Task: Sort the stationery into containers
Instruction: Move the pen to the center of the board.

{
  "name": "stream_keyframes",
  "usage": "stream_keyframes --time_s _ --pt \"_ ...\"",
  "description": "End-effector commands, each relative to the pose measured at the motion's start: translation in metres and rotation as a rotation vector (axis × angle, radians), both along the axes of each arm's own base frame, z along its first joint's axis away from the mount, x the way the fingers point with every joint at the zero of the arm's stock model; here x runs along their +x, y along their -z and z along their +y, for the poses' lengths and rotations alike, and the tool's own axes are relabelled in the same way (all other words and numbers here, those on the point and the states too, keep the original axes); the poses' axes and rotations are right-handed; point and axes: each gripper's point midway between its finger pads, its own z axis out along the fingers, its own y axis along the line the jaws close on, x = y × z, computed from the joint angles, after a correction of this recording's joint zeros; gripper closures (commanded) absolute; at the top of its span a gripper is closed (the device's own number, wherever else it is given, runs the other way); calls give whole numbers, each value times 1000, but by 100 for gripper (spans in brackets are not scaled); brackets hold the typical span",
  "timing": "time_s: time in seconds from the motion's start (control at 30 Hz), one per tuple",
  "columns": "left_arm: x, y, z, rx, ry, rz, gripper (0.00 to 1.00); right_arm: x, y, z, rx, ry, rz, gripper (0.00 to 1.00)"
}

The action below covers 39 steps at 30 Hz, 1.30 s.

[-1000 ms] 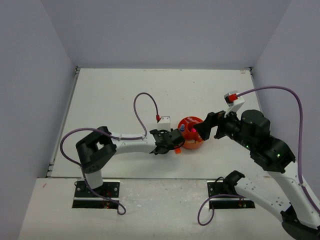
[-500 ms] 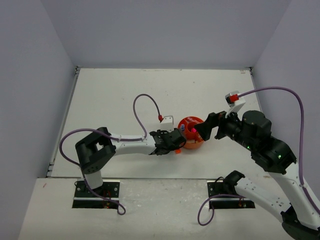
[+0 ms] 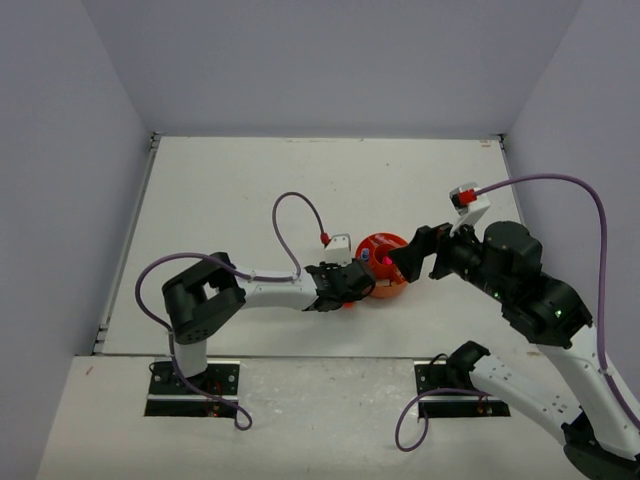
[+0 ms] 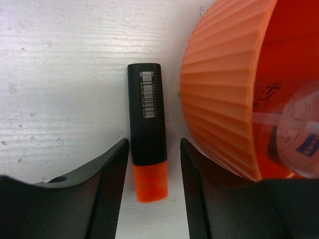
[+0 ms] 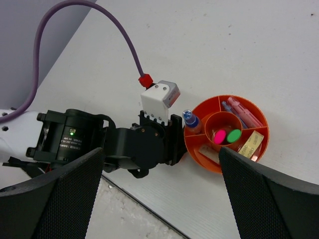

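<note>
Your left gripper (image 4: 152, 145) has slid right; its parted jaws straddle, without clamping, one black orange-capped marker (image 4: 146, 119) lying just beside the one round orange plastic organiser (image 4: 219, 89). Two markers (image 5: 219, 136) stand in its central cup. Your right gripper (image 5: 159, 164) gapes wide, empty.

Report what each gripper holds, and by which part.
Nothing held. Left gripper open, straddling the black marker near its orange cap, gaps both sides. Right gripper open, empty.
</note>
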Motion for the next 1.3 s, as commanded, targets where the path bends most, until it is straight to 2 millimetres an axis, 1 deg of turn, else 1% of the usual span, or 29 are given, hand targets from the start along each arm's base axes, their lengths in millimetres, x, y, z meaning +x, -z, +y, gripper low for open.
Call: stream_keyframes --time_s 0.0,0.13,0.3,0.5,0.57,0.7,0.73,0.77,0.8,0.83,0.87,0.9,1.03,1.1,1.2,1.27 --pt "3 12 8 66 -47 10 53 -4 -5 2 13 -29 -21 1" --pt "3 12 26 127 -88 0 54 -5 -7 2 17 -31 -25 1" --pt "2 18 47 168 -111 8 68 -7 -8 3 28 -42 -26 1" --pt "-4 27 74 275 -117 23 69 -10 -10 2 35 -47 -28 1" --pt "-7 27 80 292 -121 27 70 -12 -11 2 41 -52 -31 1" --pt "-18 26 102 306 -134 41 69 -14 -9 4 38 -67 -27 1" --pt "-20 23 106 297 -142 39 68 -14 -8 5 36 -72 -22 1" --pt "-22 21 111 295 -150 36 61 -14 -6 6 35 -76 -19 1" --pt "-23 21 116 302 -158 32 49 -13 -6 7 37 -77 -19 1" --pt "-23 19 121 311 -166 26 40 -12 -5 8 38 -78 -18 1" --pt "-22 17 125 322 -172 17 34 -12 -4 9 41 -79 -15 1" --pt "-21 14 126 329 -176 13 32 -12 -4 9 44 -80 -16 1" --pt "-15 11 130 365 -184 14 37 -11 -5 13 55 -88 -18 1" --pt "-11 15 131 377 -178 30 42 -11 -5 13 53 -92 -19 1" --pt "-3 23 129 388 -146 53 44 -12 -5 11 52 -90 -21 1" --pt "-3 28 125 380 -122 78 57 -13 -5 11 52 -91 -23 1"
